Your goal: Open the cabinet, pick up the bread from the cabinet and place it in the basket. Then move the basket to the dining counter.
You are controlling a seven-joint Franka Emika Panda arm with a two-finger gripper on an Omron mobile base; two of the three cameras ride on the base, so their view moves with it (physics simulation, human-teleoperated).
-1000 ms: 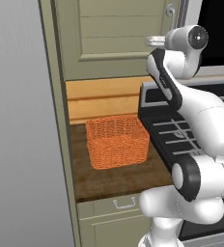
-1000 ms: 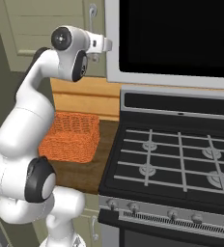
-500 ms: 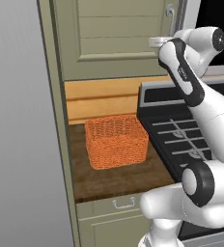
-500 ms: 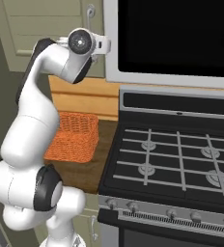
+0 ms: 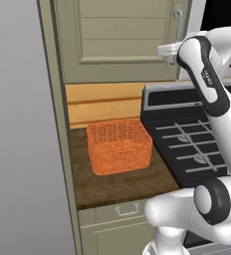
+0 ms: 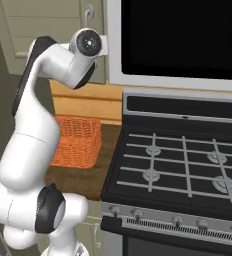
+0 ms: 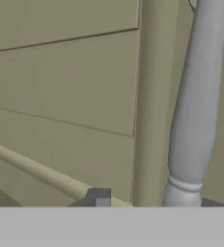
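Left base view, cabinet: the sage-green cabinet (image 5: 122, 40) hangs above the counter with its grooved door slightly ajar; its silver handle (image 5: 177, 17) runs down the door's right edge.
Left base view, arm: the white arm reaches up so its hand sits at the door's lower right corner, just below the handle.
Left base view, basket: the orange basket (image 5: 119, 146) stands on the dark wood counter (image 5: 112, 187) under the cabinet, beside the black stove (image 5: 187, 139); nothing shows inside it.
Right base view, cabinet: the slightly open door (image 6: 43, 25) and the handle's top (image 6: 89, 11) appear behind the wrist.
Right base view, basket: the basket (image 6: 80, 141) is partly hidden by the arm.
Hand view, handle: the handle (image 7: 197, 103) rises close ahead, right of centre, near the gripper (image 7: 150, 200).
Hand view, pincer: fingertips barely show; I cannot tell if it is released or clenched.
Handling, judged: the handle looks rigid, smooth and possibly slippery; grip around its straight middle and pull steadily, since the door is stiff and swings on hinges.
Bread: presumably behind the slightly open door.
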